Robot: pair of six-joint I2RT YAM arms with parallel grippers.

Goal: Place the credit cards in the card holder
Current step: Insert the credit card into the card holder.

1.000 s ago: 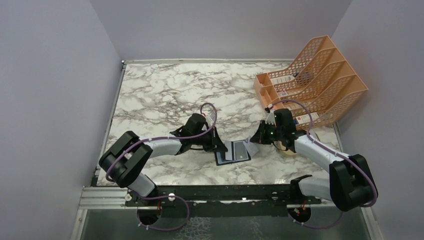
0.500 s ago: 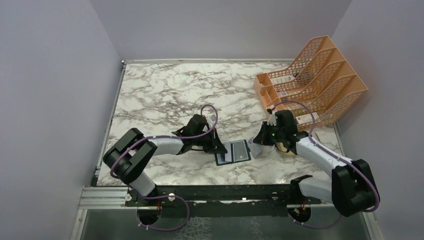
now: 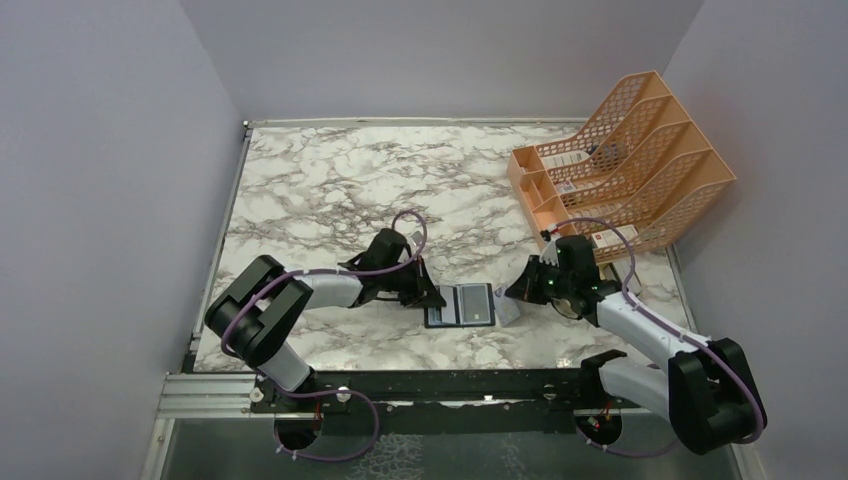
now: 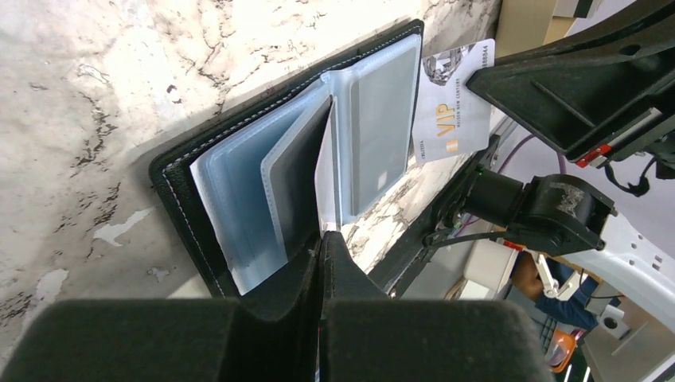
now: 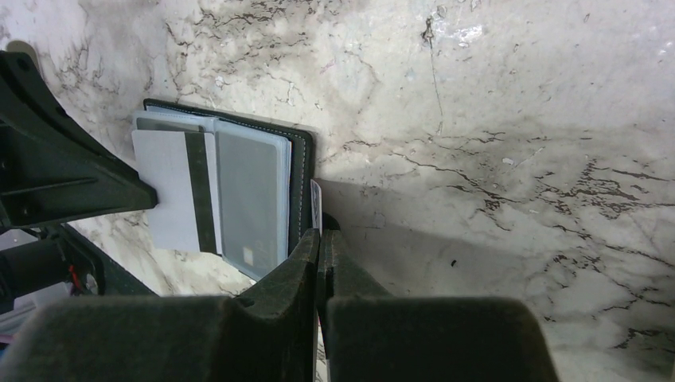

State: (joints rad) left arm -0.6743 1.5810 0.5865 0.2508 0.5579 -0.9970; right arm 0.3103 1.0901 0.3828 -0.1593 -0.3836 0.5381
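The black card holder (image 3: 460, 306) lies open on the marble table, its clear sleeves showing in the left wrist view (image 4: 263, 183) and the right wrist view (image 5: 251, 199). My left gripper (image 3: 432, 297) is shut (image 4: 324, 239) on a thin white card with a black stripe over the holder's left half and holds it up. My right gripper (image 3: 514, 293) is shut (image 5: 318, 239) on a whitish credit card marked VIP (image 4: 454, 111), held just beside the holder's right edge; that card is edge-on in its own view (image 5: 316, 203).
An orange mesh file rack (image 3: 625, 160) with white boxes stands at the back right, behind my right arm. A metal rail (image 3: 400, 390) runs along the table's near edge. Grey walls close in the left, back and right.
My left gripper has drawn the open holder a little to the left. My right gripper has come down and nearer with the card, closing on the holder's right edge.
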